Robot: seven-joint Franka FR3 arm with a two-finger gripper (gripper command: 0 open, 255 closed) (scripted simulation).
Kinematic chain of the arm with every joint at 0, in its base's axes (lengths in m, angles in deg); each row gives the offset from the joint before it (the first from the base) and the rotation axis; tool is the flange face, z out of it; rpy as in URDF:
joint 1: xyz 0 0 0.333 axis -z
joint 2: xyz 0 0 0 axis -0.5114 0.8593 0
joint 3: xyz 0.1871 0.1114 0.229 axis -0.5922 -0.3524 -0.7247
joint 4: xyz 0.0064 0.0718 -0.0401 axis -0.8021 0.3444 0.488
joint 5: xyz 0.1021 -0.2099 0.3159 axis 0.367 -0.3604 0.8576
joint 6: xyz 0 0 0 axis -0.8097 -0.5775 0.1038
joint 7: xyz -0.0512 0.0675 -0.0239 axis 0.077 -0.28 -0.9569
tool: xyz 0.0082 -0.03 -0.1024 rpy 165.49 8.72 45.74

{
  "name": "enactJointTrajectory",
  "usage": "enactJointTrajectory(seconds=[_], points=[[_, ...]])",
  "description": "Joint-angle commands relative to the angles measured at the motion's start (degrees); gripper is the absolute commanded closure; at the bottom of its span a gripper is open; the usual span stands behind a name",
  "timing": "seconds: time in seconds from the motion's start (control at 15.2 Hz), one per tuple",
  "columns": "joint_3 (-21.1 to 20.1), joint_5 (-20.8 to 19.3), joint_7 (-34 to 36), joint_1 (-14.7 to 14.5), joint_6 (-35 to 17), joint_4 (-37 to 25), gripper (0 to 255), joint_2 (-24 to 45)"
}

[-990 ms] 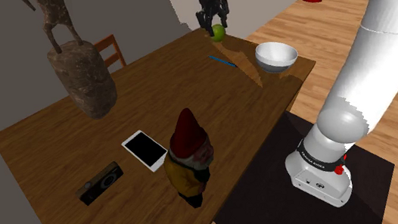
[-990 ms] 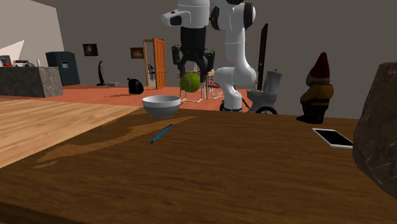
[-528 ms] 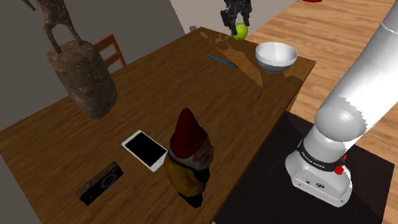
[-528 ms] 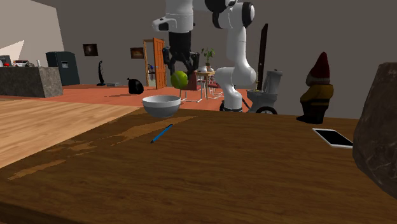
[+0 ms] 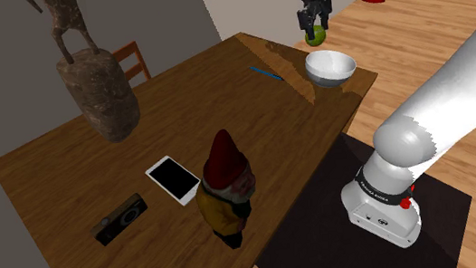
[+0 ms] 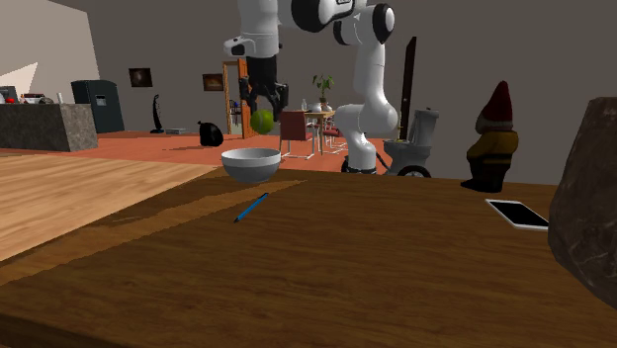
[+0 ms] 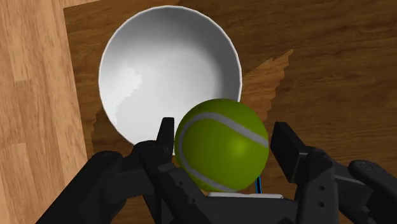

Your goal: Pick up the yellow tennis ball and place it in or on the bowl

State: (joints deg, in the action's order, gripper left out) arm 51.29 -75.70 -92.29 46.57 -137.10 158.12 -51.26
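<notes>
I had the jaws clamped on the yellow-green felt tennis ball [image 7: 221, 145], hanging over the rim of the round white bowl [image 7: 159, 70]. The bowl's middle lay toward the brown wooden surface's [image 7: 331, 63] edge, so not centred yet, I reckon.

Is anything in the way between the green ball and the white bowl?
No, nothing visible. The claw holds the ball in the air by the rim of the empty bowl; the blue pen lies off to the side.
</notes>
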Motion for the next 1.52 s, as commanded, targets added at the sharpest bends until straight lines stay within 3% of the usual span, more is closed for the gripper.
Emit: enactJointTrajectory(seconds=[0.0, 0.4, 1.45], points=[[1.4, -1.0, -2.4, 1.2, -0.8, 1.4, 255, -1.3], [5.7, -3.9, -8.8, 4.6, -3.0, 4.3, 255, -4.0], [6.5, -4.5, -6.1, 4.9, -14.2, 13.2, 255, -1.4]])
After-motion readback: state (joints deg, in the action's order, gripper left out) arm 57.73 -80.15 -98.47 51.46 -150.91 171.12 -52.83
